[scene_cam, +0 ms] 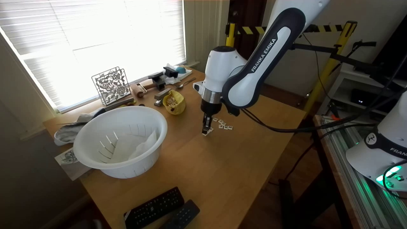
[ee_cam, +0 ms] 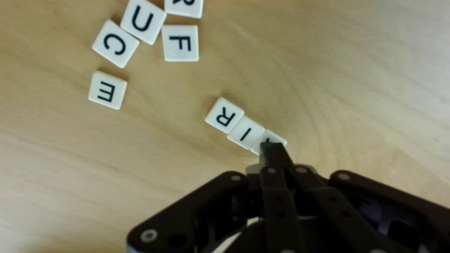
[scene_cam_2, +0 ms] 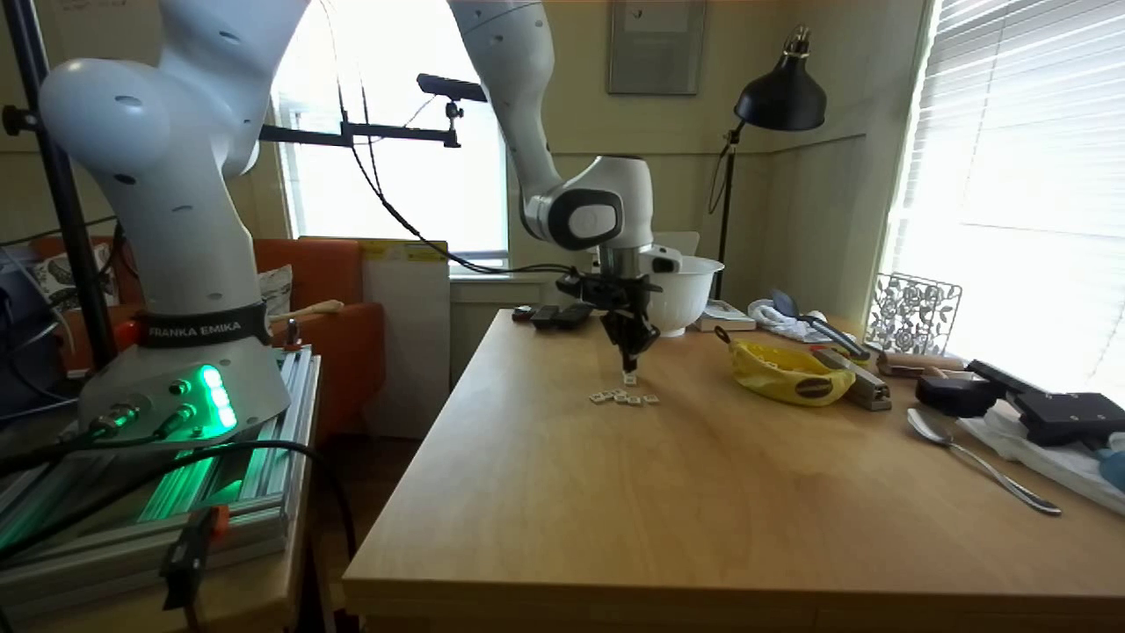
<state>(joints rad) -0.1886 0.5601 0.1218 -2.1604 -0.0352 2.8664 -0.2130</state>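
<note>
My gripper (ee_cam: 276, 149) points down at the table, its fingertips shut together with nothing visible between them. They stand over the end tile (ee_cam: 277, 138) of a short slanted row and hide most of its letter. Whether they press on it, I cannot tell. Touching that tile is an I tile (ee_cam: 246, 133), followed by an R tile (ee_cam: 224, 115). Farther up in the wrist view lie loose letter tiles: E (ee_cam: 107, 90), C (ee_cam: 116, 43), U (ee_cam: 143, 21) and F (ee_cam: 180, 43). Another tile (ee_cam: 184, 6) is cut by the top edge. In both exterior views the gripper (scene_cam: 205, 131) (scene_cam_2: 629, 362) meets the row's end.
A large white slotted basin (scene_cam: 133, 171) stands on the table, with two dark remotes (scene_cam: 155, 206) near it. A yellow pouch (scene_cam: 178, 107) holds small tan pieces. Along the window side are a stapler (scene_cam_2: 866, 387), a spoon (scene_cam_2: 993, 470) and a metal rose-pattern holder (scene_cam_2: 914, 312).
</note>
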